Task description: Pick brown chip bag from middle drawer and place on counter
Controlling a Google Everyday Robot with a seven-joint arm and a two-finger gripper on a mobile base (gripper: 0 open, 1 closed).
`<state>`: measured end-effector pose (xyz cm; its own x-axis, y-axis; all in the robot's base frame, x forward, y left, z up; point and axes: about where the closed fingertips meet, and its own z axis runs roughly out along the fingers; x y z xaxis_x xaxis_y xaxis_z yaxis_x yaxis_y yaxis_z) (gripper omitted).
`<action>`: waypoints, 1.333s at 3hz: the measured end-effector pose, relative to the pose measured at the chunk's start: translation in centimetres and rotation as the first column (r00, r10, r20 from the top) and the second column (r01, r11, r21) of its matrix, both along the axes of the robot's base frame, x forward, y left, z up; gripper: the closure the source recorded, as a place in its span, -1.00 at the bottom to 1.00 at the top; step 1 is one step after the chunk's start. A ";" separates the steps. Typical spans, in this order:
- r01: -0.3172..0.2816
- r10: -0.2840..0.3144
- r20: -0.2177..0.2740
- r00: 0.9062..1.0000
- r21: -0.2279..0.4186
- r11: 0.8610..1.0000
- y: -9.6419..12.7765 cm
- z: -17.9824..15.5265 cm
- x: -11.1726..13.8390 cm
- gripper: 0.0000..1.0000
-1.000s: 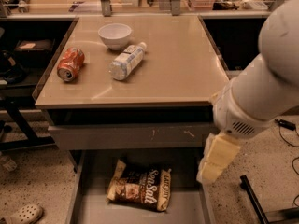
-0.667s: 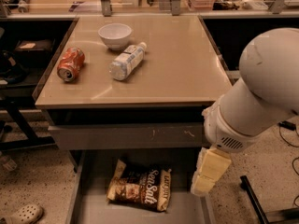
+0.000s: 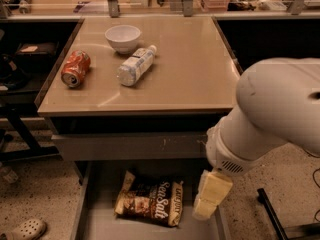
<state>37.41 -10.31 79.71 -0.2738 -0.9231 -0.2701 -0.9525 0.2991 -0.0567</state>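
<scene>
Brown chip bag (image 3: 150, 204) lies flat on middle drawer (image 3: 100, 228) floor, lower centre of frame; gripper (image 3: 211, 202) hangs just right of it, not holding it, open or clenched cannot be told; bag judged light, crinkly, slippery, so pinch a pale end seam gently.

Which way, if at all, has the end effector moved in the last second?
Yes. The end effector has dropped below the grey drawer front and shifted leftward in the picture, closer to the chip bag lying in the open drawer.
</scene>
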 end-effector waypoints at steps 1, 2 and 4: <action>-0.030 0.031 -0.042 0.999 0.034 0.999 4.5 -6.3 -0.1 -1.00; -0.043 0.046 -0.032 0.998 0.084 0.996 8.3 -11.7 1.4 -1.00; -0.032 0.038 -0.044 0.998 0.119 0.992 9.1 -14.1 1.5 -1.00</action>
<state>38.87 -1.22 65.57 -0.2565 -0.8946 -0.3660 -0.9633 0.2674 0.0218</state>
